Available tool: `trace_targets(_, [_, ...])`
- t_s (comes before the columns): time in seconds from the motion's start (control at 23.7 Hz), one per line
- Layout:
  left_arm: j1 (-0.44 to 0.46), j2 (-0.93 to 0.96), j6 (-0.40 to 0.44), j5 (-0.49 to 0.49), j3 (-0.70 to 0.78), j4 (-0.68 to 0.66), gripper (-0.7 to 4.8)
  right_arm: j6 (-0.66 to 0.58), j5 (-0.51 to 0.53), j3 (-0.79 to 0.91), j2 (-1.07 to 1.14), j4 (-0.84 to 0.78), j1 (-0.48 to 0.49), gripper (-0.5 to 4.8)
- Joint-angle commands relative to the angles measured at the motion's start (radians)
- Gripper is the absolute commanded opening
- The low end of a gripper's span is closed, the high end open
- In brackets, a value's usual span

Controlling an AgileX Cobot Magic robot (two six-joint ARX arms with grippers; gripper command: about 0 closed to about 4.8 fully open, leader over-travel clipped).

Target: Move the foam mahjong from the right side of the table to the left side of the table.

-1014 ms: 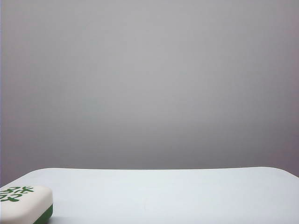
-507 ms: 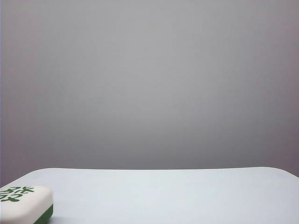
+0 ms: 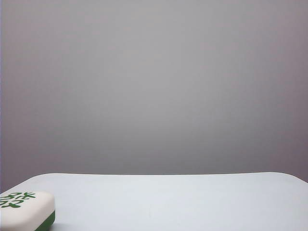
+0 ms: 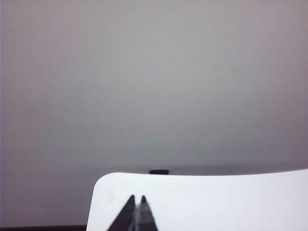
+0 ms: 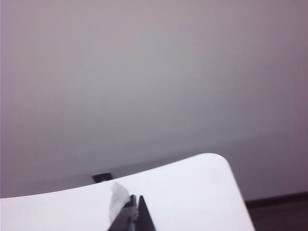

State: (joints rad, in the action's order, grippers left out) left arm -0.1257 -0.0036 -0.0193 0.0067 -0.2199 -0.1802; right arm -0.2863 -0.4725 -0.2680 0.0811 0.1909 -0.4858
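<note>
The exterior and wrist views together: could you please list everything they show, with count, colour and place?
foam mahjong: one, cream-white top with green characters, dark green base; on the table's near left corner in the exterior view.
table: one, pale grey-white, rounded corners; across the bottom of every view.
wall: one, plain grey; behind the table.
left gripper: one, dark; jaws together, above the table, holding nothing.
right gripper: one, dark, a whitish scrap beside its tips; jaws together, above the table.

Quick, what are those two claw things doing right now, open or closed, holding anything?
Left gripper: closed, holding nothing, above the pale grey-white table.
Right gripper: closed, empty, above the same table.
</note>
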Motion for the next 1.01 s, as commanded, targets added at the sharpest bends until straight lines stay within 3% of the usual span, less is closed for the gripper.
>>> trace_targets(0.04, [0.001,0.005,0.005,0.018,0.049,0.083,-0.05,0.005,0.071,0.055,-0.022,-0.058,0.076,-0.05])
trace_targets(0.3, [0.002,0.005,0.008,0.016,0.112,0.093,-0.05,0.002,0.249,0.158,-0.03,-0.124,0.204,-0.05])
trace_targets(0.63, [0.002,0.005,0.003,0.011,0.214,0.139,-0.05,-0.003,0.254,0.267,-0.029,-0.132,0.232,-0.05])
trace_targets(0.76, [0.002,0.005,0.007,-0.034,0.214,0.112,-0.05,0.008,0.211,0.267,-0.029,-0.101,0.233,-0.05])
trace_targets(1.01, [0.001,0.005,0.007,-0.029,0.214,0.063,-0.03,0.007,0.182,0.267,-0.029,-0.077,0.232,-0.04])
